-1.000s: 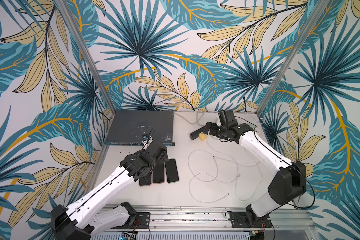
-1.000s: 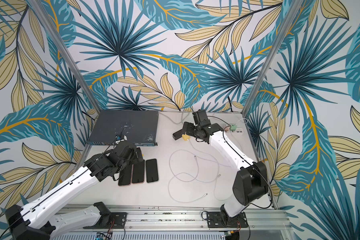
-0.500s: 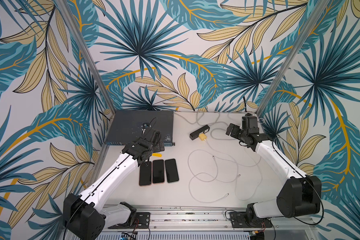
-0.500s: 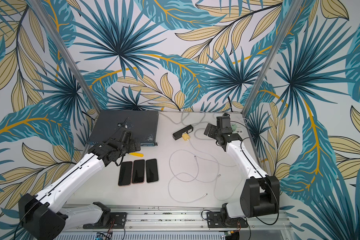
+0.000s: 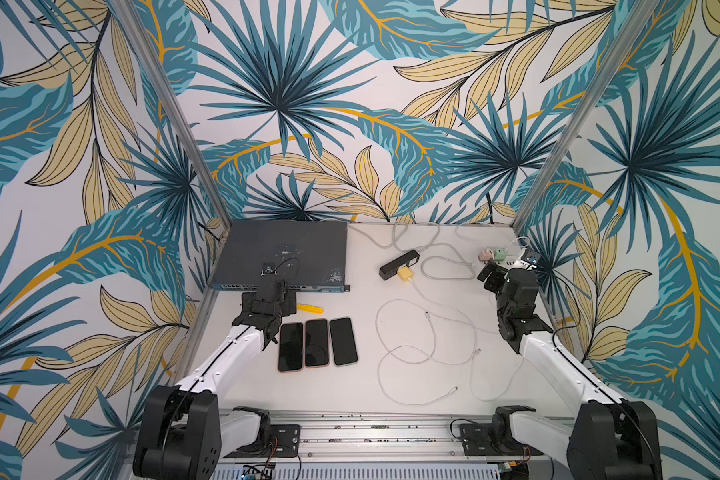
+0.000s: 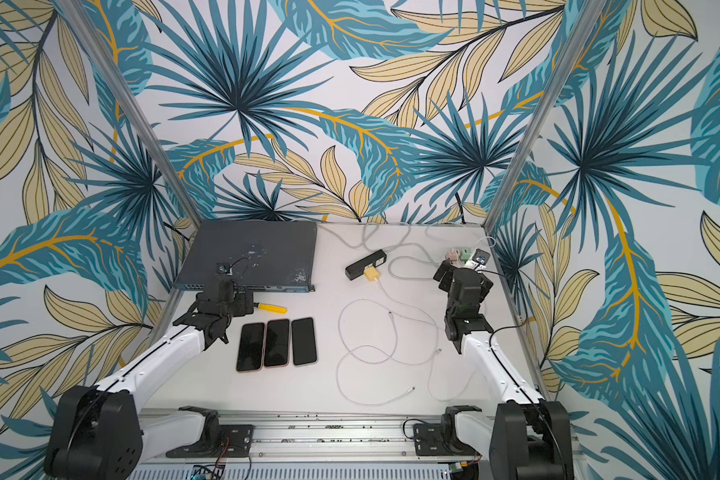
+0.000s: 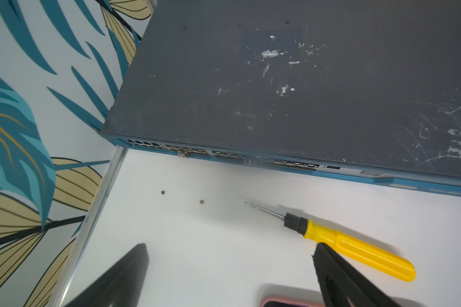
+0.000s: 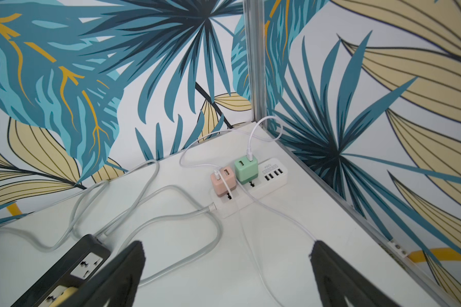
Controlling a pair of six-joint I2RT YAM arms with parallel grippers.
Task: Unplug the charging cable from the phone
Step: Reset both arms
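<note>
Three dark phones point(image 5: 316, 343) lie side by side on the white table in both top views, and no cable is plugged into any of them. The white charging cable point(image 5: 429, 332) lies in loose loops to their right, its plug ends free on the table. My left gripper point(image 5: 269, 293) hovers behind the phones, open and empty. In the left wrist view its fingers point(image 7: 133, 265) frame bare table, with a pink phone corner point(image 7: 290, 301) at the edge. My right gripper point(image 5: 489, 276) is open and empty near the back right corner, above a thin white cable point(image 8: 277, 212).
A dark network switch point(image 5: 283, 253) fills the back left. A yellow screwdriver point(image 7: 357, 252) lies between it and the phones. A black power strip point(image 5: 399, 264) holds a yellow charger. A white power strip point(image 8: 272, 178) with pink and green chargers sits by the right wall.
My left gripper has drawn back from over the phones toward the switch. My right gripper has swung away from the black power strip to the back right corner.
</note>
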